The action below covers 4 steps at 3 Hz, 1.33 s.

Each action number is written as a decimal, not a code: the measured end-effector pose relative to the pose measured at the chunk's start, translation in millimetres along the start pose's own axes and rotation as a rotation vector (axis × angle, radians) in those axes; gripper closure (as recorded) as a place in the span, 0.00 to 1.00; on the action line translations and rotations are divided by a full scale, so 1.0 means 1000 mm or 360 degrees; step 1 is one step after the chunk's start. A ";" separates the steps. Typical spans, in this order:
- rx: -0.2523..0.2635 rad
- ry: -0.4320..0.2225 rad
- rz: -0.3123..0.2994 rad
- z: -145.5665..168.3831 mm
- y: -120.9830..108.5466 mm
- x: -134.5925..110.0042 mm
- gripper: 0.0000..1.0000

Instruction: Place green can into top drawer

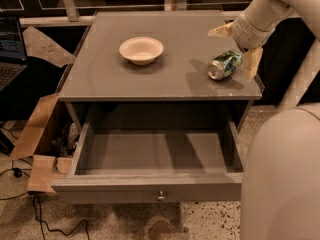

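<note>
Gripper (234, 48) wide open far right, one finger just beside the green can (225, 65) lying on the tabletop (170, 81); top drawer's (115, 193) pulled out.

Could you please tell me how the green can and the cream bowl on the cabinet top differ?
The green can lies on its side; the bowl sits upright. The can is green-and-white patterned; the bowl is plain cream. The open gripper hovers at the can, far from the bowl. Both rest on the cabinet top, above the open top drawer.
</note>
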State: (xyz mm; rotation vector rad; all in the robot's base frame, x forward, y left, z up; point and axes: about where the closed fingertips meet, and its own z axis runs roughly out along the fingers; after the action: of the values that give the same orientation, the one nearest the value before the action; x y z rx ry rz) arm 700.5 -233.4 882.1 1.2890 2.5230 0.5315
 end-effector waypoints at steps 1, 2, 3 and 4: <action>-0.0004 -0.0043 0.0038 0.006 0.002 -0.005 0.00; 0.0053 -0.0107 0.0071 0.019 0.001 -0.012 0.00; 0.0096 -0.0139 0.0079 0.030 0.000 -0.015 0.00; 0.0097 -0.0139 0.0079 0.030 0.000 -0.015 0.19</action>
State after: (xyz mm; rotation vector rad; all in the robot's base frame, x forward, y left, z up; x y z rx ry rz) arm 720.9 -239.8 855.9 1.3687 2.4590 0.4022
